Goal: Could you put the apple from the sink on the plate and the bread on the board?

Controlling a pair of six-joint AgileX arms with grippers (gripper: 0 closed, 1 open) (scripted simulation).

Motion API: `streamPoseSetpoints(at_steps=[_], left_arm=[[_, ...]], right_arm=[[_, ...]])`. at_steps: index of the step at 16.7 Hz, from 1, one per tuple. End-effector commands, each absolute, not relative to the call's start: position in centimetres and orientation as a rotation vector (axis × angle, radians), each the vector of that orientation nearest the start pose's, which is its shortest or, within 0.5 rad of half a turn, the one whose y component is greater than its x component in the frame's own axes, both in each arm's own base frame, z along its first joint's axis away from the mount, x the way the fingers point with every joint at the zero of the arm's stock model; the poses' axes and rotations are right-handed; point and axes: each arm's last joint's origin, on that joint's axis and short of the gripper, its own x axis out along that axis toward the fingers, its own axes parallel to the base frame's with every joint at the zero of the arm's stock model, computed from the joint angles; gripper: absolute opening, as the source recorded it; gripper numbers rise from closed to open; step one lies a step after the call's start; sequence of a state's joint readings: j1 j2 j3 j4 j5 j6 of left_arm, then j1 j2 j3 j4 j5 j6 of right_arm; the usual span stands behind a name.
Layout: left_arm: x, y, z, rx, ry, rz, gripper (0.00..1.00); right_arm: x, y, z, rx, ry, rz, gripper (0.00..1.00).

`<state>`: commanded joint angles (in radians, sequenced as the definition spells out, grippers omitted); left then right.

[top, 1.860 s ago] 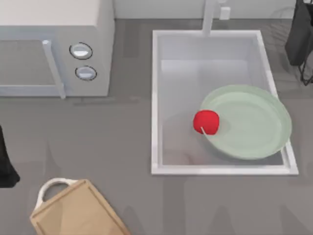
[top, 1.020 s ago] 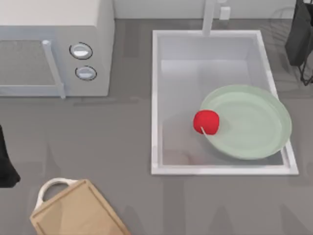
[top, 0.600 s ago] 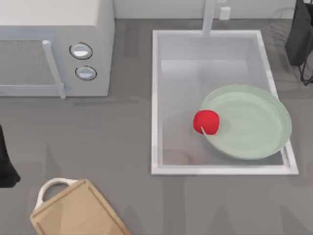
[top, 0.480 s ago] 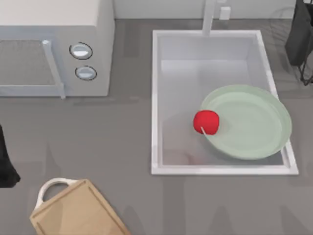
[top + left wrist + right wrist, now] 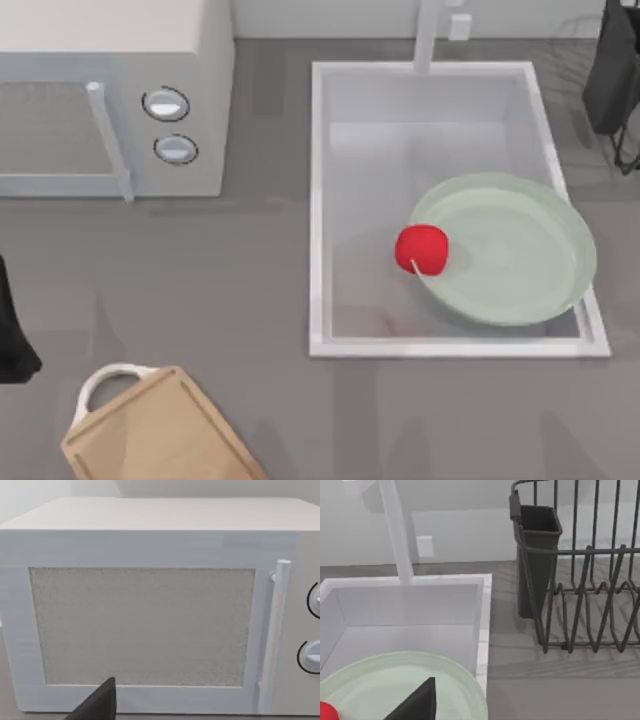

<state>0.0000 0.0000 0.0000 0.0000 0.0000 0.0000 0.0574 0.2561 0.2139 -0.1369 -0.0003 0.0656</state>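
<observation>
The top view looks straight down; the left wrist view closely faces the microwave (image 5: 150, 615), the right wrist view seemingly shares the sink (image 5: 420, 585).

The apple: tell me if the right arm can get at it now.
Probably yes. The apple lies uncovered in the sink, against the plate rim, with nothing over it.

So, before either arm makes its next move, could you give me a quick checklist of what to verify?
1. Apple visible and free: ok, at the plate's left rim.
2. Plate ready: not ok, it sits in the sink, tilted over the right rim.
3. Board bare: ok, at the table's lower left.
4. Bread located: cannot tell.
5. Microwave door: shut.
6. Gripper fingers: cannot tell.
</observation>
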Motion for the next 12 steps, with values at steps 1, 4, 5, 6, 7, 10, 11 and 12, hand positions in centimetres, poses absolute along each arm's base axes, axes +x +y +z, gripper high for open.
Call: streamPoseSetpoints(at_steps=[1, 4, 5, 6, 7, 10, 11, 12], left_arm=[[10.6, -0.1, 16.0, 0.0, 0.0, 0.0, 1.0], [10.6, -0.1, 16.0, 0.0, 0.0, 0.0, 1.0], [10.6, -0.1, 16.0, 0.0, 0.0, 0.0, 1.0], [10.6, -0.1, 16.0, 0.0, 0.0, 0.0, 1.0], [10.6, -0.1, 16.0, 0.0, 0.0, 0.0, 1.0], [10.6, -0.1, 16.0, 0.0, 0.0, 0.0, 1.0], [10.6, -0.1, 16.0, 0.0, 0.0, 0.0, 1.0], [10.6, -0.1, 16.0, 0.0, 0.0, 0.0, 1.0]], right_arm=[[12.0, 0.8, 20.9, 0.073, 0.23, 0.064, 1.0], [14.3, 1.8, 24.1, 0.113, 0.405, 0.098, 1.0], [15.5, 2.3, 25.1, 0.125, 0.471, 0.108, 1.0], [16.8, 2.9, 26.1, 0.136, 0.54, 0.117, 1.0], [18.3, 3.6, 26.9, 0.145, 0.61, 0.124, 1.0], [23.5, 6.4, 28.3, 0.159, 0.827, 0.133, 1.0], [25.3, 7.6, 28.4, 0.159, 0.899, 0.132, 1.0], [27.1, 8.8, 28.2, 0.156, 0.969, 0.128, 1.0]])
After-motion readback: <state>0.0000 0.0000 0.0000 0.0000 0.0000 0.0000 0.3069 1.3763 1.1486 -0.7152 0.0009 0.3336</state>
